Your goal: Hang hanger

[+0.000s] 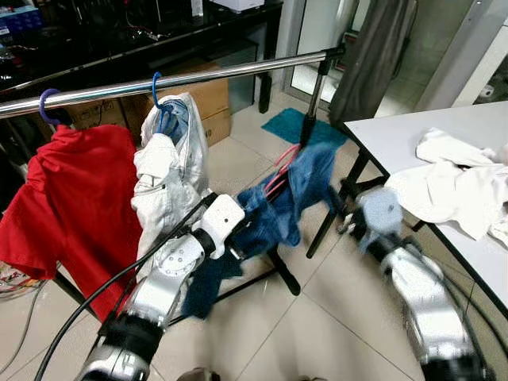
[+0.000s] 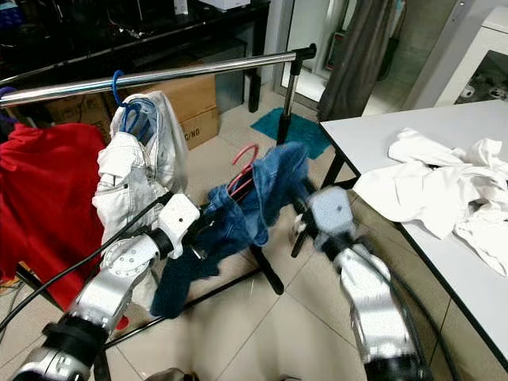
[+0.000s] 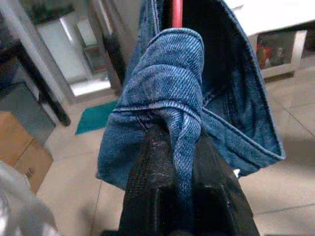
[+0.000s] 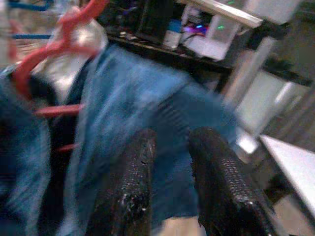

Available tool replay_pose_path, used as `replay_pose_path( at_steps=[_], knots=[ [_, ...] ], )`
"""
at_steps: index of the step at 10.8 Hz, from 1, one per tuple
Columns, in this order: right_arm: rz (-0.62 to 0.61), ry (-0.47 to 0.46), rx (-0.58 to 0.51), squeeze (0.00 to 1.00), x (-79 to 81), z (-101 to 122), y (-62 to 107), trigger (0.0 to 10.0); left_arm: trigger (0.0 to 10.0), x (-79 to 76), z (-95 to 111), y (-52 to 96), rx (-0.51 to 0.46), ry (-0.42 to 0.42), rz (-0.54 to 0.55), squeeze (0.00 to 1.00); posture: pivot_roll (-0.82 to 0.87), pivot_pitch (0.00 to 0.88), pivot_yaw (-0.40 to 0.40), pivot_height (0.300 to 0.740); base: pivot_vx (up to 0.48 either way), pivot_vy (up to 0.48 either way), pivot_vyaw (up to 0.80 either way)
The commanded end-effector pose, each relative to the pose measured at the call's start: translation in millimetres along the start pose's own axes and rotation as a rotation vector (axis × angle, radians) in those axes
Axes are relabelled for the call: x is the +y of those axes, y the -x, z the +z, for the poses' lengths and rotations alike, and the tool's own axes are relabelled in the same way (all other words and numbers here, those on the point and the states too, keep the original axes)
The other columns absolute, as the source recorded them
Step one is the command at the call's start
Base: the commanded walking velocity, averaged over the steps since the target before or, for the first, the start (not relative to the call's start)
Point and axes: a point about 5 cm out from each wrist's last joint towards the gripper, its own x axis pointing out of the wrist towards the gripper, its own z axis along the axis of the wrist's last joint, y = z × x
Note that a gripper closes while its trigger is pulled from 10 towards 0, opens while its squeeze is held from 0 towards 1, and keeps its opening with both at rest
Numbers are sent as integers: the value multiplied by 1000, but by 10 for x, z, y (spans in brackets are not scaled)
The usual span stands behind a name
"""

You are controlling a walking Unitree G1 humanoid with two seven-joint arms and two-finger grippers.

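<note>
Left wrist view: left pincer [image 3: 183, 162] around bunched denim garment [image 3: 172, 93].

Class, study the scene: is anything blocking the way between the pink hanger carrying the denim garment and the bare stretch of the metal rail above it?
Nothing visible blocks it. The pink hanger, with the denim garment pinched by the left gripper, sits below the rail. The white garment and red garment hang further left.
</note>
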Motion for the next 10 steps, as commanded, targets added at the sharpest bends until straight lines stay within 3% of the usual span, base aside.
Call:
replay_pose_path(
  at_steps=[1, 3, 5, 7, 8, 10],
  knots=[
    [19, 1, -8, 0, 21, 14, 29, 10000, 10000, -13, 138, 20, -64, -23, -21, 0, 74, 20, -28, 723, 0, 0, 0],
    [12, -6, 5, 0, 13, -9, 105, 10000, 10000, -73, 289, 279, -134, -10, -67, 0, 82, 24, -26, 723, 0, 0, 0],
    [10, -3, 5, 0, 9, 0, 109, 10000, 10000, -203, 141, 479, -69, 18, -72, 0, 86, 25, -26, 723, 0, 0, 0],
    [33, 77, -7, 0, -47, 57, 87, 10000, 10000, -249, 162, 502, -49, 6, -97, 0, 100, 30, -36, 723, 0, 0, 0],
    [31, 131, -17, 976, -206, 121, 65, 10000, 10000, -208, 202, 453, -54, -8, -96, 0, 102, 25, -41, 723, 0, 0, 0],
    [185, 445, 10, 1000, -372, 199, 93, 10000, 10000, -193, 205, 414, -43, -51, -151, 0, 89, 16, -38, 723, 0, 0, 0]
  ],
)
